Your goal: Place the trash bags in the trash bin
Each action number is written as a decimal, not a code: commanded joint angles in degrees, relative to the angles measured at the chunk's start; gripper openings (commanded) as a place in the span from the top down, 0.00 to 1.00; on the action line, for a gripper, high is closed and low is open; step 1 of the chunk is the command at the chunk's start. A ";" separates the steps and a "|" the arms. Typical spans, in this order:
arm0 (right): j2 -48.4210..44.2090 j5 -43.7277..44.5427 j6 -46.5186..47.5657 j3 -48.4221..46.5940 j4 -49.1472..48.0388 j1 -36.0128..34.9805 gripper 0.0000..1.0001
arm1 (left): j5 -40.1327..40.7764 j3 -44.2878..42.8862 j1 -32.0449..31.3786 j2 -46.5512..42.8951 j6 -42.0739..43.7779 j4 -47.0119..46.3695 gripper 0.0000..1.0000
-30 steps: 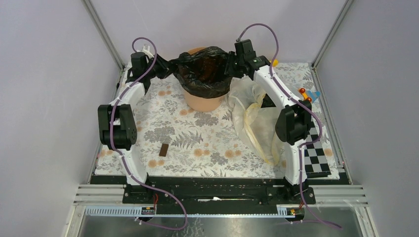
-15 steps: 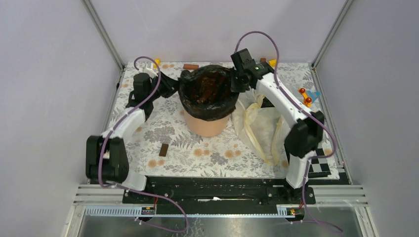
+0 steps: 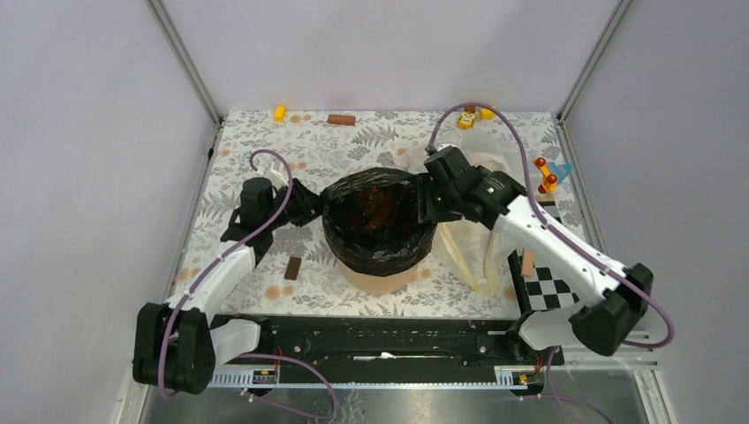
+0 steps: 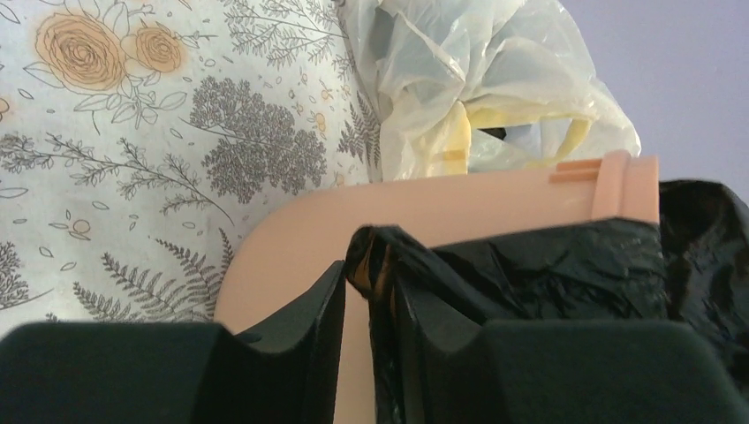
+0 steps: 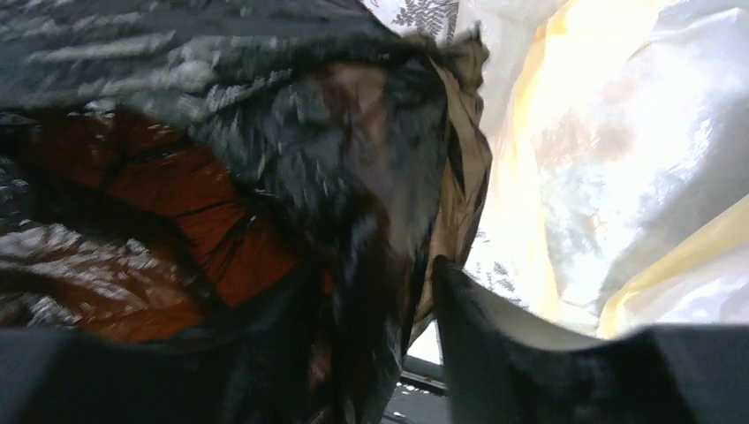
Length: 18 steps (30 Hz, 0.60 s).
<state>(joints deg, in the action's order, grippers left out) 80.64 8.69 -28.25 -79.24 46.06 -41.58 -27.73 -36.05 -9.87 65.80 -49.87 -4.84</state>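
Your bin (image 3: 382,281) stands on the flowered cloth (image 3: 265,168) toward the table's near edge, midway between the arms; the black bag (image 3: 380,221) lines it.

The bag's mouth is open upward and its edge is folded over the rim and down the outer wall, so from above only a low band of peach wall shows; your left pincer (image 3: 311,205) is at the bin's left side, narrowed onto a pinch of the black film just outside the wall, as the left wrist view shows; your right pincer (image 3: 433,199) is at the right side, with black film gathered between its fingers; a crumpled pale bag (image 3: 477,247) lies just right of the bin, under the right arm; a small brown block (image 3: 292,268) lies left of the bin, apart from it; a checkered board (image 3: 549,289) lies at the cloth's near right corner.
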 commanded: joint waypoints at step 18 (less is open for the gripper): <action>-16.68 -16.47 37.88 7.03 -25.44 -0.65 0.27 | 1.06 2.41 0.04 -8.85 7.43 3.70 0.66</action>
<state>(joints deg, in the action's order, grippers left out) 62.57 -0.58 -3.14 -71.70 29.93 -41.95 -28.58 -33.26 -9.87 58.61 -44.58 -0.80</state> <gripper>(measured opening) 0.792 0.339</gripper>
